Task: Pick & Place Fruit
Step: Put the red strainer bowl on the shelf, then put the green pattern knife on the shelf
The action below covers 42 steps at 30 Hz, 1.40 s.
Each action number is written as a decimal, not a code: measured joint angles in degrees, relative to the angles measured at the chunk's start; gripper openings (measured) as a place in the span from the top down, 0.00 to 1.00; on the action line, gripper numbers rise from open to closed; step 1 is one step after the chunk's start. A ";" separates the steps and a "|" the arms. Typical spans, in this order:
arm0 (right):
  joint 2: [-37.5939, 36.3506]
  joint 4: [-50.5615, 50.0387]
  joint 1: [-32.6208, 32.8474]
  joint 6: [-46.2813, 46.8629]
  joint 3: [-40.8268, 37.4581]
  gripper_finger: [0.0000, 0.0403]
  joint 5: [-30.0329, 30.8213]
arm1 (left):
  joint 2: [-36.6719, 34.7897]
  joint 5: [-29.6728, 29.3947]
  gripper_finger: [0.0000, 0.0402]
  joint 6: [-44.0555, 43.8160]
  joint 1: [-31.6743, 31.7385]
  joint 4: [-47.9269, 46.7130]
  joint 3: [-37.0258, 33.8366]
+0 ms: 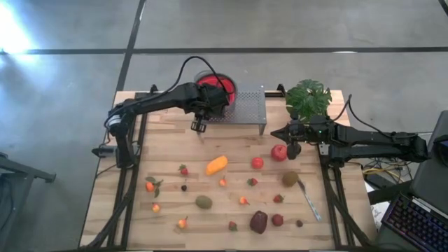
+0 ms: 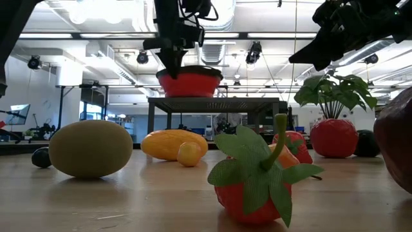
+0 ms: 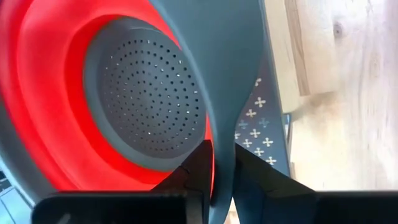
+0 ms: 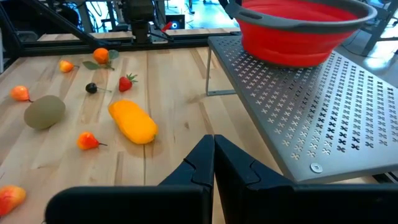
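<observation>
My left gripper [image 3: 214, 180] pinches the grey rim of the red collapsible colander bowl [image 1: 222, 89] on the perforated metal stand [image 1: 250, 106]. Pulling could tip it off. My right gripper [image 4: 213, 163], fingers pressed together, waits near the red toy apple [image 1: 278, 152].

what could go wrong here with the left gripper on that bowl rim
1. The left gripper is pinched on the grey rim of the red bowl, which sits on a perforated metal stand; a pull could tip or drag it off.
2. The right gripper hangs shut beside the big red apple; a sweep could knock it rolling.
</observation>
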 joint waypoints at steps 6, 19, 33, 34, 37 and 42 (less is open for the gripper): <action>0.00 -0.02 -0.02 -0.04 -0.04 0.98 0.00 | 0.00 0.76 0.79 -1.02 -0.75 -0.04 0.00; 0.00 0.00 0.00 -0.04 -0.09 0.98 0.00 | -0.05 -5.78 0.46 -2.40 -1.29 -1.56 2.12; 0.00 0.00 0.02 -0.61 -0.09 0.98 0.00 | -1.73 -7.13 0.45 -14.58 -8.39 -14.69 20.02; 0.00 -0.02 0.02 -0.58 -0.09 0.98 0.00 | -2.02 -7.15 0.45 -16.95 -9.12 -15.68 21.19; 0.00 -0.04 0.04 -0.22 -0.09 0.98 -0.09 | -4.22 -6.89 0.45 -24.95 -11.51 -15.89 21.85; 0.00 -0.11 0.10 0.28 -0.09 0.98 -0.43 | -10.09 -6.97 0.45 -36.82 -16.35 -15.82 16.15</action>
